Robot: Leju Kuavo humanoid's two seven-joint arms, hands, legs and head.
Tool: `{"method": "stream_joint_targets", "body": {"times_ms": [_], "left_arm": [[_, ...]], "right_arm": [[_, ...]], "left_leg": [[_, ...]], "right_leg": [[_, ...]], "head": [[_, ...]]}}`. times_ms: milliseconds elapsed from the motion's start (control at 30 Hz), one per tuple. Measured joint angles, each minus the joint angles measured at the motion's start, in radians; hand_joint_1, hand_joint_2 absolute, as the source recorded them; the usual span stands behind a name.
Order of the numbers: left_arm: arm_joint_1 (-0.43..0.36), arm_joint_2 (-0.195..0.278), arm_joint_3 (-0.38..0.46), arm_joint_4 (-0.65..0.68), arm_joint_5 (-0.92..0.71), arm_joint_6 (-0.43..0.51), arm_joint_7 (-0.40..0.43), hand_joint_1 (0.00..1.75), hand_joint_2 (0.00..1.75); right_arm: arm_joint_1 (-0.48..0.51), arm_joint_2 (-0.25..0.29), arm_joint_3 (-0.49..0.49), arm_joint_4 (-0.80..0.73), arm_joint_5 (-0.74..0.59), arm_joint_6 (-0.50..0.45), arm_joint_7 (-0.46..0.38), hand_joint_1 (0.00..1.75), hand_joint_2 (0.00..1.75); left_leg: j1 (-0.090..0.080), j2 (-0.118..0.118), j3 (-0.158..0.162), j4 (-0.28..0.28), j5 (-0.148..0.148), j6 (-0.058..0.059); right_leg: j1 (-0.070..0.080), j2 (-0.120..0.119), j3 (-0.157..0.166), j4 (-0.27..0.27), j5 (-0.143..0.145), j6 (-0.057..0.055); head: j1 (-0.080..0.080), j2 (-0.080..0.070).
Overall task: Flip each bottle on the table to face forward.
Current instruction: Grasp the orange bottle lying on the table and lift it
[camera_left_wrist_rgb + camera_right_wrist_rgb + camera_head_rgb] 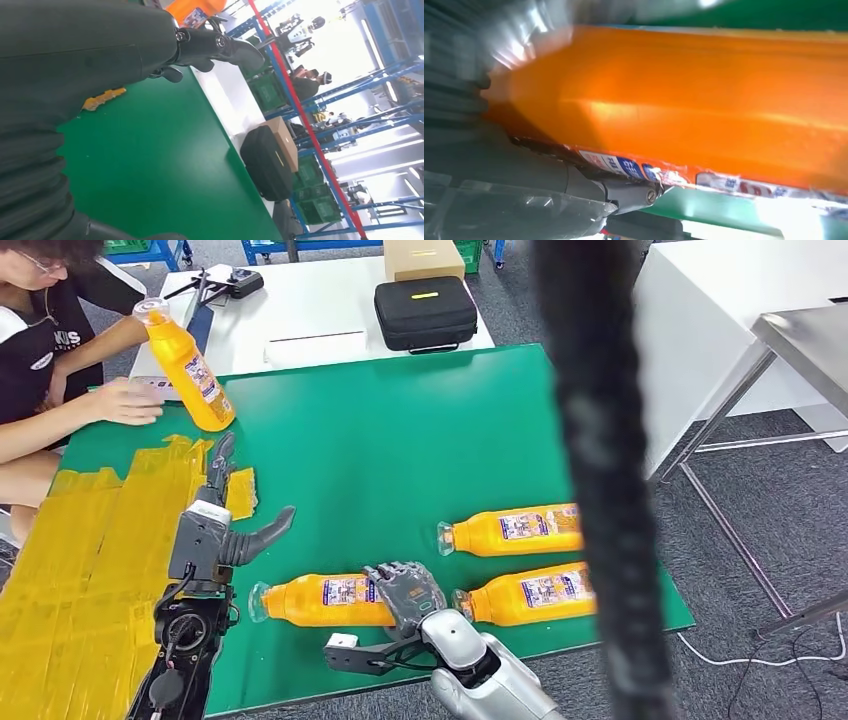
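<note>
So the right robot hand (405, 595) is wrapped over the base end of an orange bottle (320, 600) lying on its side on the green desk (400, 450), cap pointing away toward the left robot hand (225, 510). In the right wrist view that bottle (684, 105) is a blurry orange wall, with a strip of label along one edge and the fingers mostly hidden behind it. Two more bottles lie just past the right robot hand on its outer side, one close (525, 592), one a bit farther up (510, 530), both partly cut off by a dark blurry cable (600, 480). The left robot hand holds nothing, fingers spread. Beyond it, a person's hand (128, 400) rests near an upright fourth bottle (188, 365).
</note>
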Motion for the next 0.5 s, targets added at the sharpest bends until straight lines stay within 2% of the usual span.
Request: {"method": "stream_joint_targets", "body": {"times_ms": [200,267,367,500], "left_arm": [[0.005,-0.006,0.0,-0.018,0.006,-0.001,-0.002,0.0,1.75],[0.009,-0.007,0.0,-0.023,0.021,-0.005,-0.007,0.0,1.75],[0.019,-0.01,0.0,-0.045,0.058,-0.012,-0.017,0.0,1.75],[0.038,-0.017,-0.006,-0.091,0.103,-0.012,-0.032,0.0,1.75]], "right_arm": [[0.007,0.019,-0.057,0.003,-0.039,-0.062,-0.021,1.75,1.75],[0.017,0.023,-0.077,-0.001,-0.072,-0.114,-0.043,1.75,1.75],[0.054,0.03,-0.14,-0.035,-0.168,-0.234,-0.113,1.75,1.75],[0.091,0.039,-0.238,-0.135,-0.315,-0.372,-0.247,1.75,1.75]], "left_leg": [[0.0,-0.001,0.0,0.0,0.003,0.001],[0.0,-0.001,-0.001,0.0,0.003,0.001],[0.0,-0.002,-0.004,0.0,0.003,0.002],[0.0,-0.002,-0.009,0.001,0.003,0.002]], "right_leg": [[0.0,0.0,0.0,0.0,0.003,-0.001],[0.0,0.0,0.0,0.0,0.003,0.0],[0.0,-0.001,-0.003,0.0,0.003,0.0],[0.0,-0.001,-0.007,0.001,0.003,0.0]], "head": [[0.0,0.0],[0.0,0.0],[0.0,0.0],[0.0,0.0]]}}
